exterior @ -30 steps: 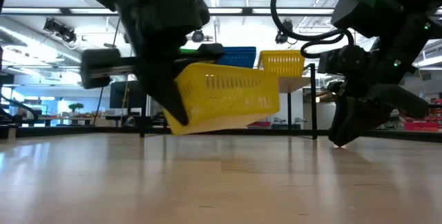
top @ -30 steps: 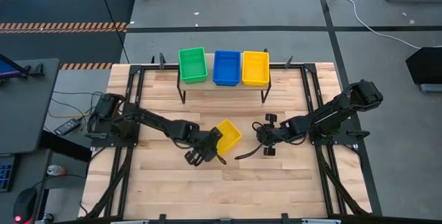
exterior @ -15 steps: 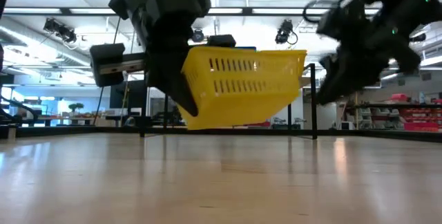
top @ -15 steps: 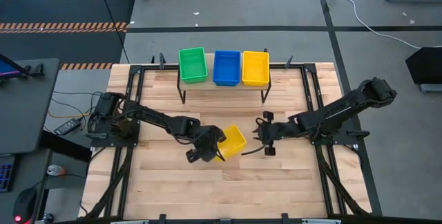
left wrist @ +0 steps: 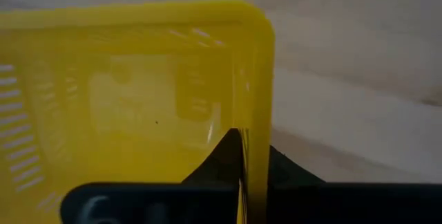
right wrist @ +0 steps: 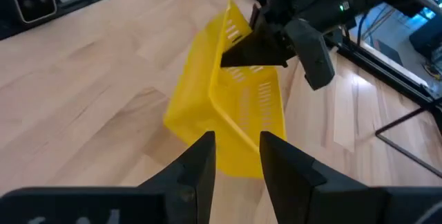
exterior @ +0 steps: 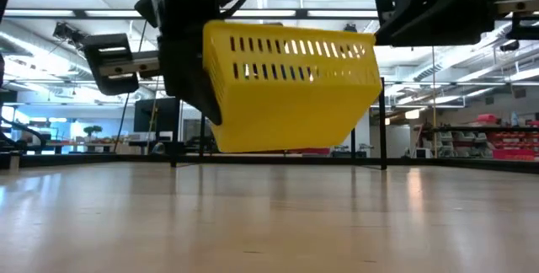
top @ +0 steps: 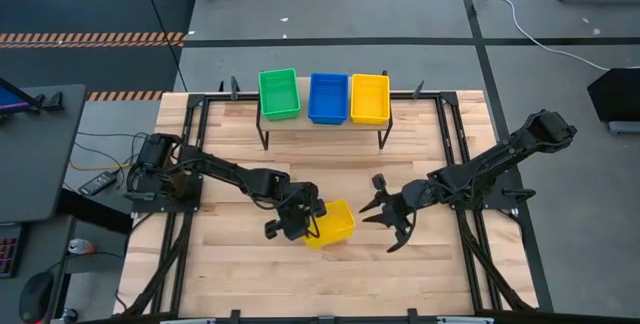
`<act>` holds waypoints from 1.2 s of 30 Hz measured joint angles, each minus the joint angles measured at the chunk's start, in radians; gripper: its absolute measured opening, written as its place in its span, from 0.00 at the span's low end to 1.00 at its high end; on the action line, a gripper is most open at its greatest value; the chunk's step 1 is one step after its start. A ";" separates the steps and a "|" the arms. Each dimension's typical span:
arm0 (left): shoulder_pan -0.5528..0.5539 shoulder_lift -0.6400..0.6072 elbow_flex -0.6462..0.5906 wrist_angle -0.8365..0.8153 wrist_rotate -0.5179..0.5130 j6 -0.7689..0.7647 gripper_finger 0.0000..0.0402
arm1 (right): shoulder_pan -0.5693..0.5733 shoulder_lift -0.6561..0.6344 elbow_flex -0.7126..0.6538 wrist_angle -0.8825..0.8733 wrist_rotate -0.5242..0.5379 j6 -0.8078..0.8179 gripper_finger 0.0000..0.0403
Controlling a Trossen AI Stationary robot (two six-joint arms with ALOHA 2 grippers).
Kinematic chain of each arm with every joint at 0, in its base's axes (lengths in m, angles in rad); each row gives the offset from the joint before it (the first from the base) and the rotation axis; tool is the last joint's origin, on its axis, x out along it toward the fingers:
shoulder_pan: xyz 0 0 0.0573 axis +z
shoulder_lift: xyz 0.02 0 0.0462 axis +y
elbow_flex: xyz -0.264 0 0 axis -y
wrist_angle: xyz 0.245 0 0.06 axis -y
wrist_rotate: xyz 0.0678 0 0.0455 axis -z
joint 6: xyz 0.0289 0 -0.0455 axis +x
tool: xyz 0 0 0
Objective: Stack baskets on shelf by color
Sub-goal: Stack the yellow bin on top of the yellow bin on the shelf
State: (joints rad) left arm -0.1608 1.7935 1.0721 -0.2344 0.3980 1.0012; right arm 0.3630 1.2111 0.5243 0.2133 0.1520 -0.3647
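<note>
While it hangs clear of the bench (top: 240, 274), the loose yellow basket (top: 331, 223) sits pinched by its rim in my left hand (top: 300, 220), a little below the centre of the high view. In the low view this basket (exterior: 290, 83) is tilted, slotted side facing the camera, with no part touching the wood beneath. My left wrist view shows its corner rim (left wrist: 259, 79) running straight between my two dark fingers (left wrist: 224, 158), one inside the wall and one outside, so that hand is clamped on the basket.

Just beside the basket, at its 3 o'clock, my right hand (top: 390, 226) floats with its fingers only part open, gripping nothing. From my right wrist view both fingers (right wrist: 200, 162) frame the yellow basket (right wrist: 228, 106), apart from it, and the left hand (right wrist: 283, 34) shows gripping its far edge.

Up at 12 o'clock from the held basket, well apart, stands the shelf (top: 322, 124) on thin black legs. Three baskets rest on it in a row: green basket (top: 279, 94), blue basket (top: 328, 98) and another yellow one (top: 369, 98), each just beside the next.
</note>
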 joint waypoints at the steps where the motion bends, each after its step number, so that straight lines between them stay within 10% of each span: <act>1: 0.002 0.000 0.000 0.003 0.024 0.012 0.02 | 0.002 0.000 0.000 0.002 0.000 -0.003 0.30; 12: 0.020 0.000 0.000 0.184 0.234 0.039 0.02 | 0.002 0.095 0.000 0.155 -0.111 -0.020 0.30; 36: 0.035 0.002 -0.002 0.217 0.335 -0.022 0.02 | 0.001 0.189 -0.001 0.331 -0.228 -0.058 0.29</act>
State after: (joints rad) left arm -0.1257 1.7952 1.0706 -0.0174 0.7330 0.9791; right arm 0.3637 1.4002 0.5236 0.5439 -0.0757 -0.4229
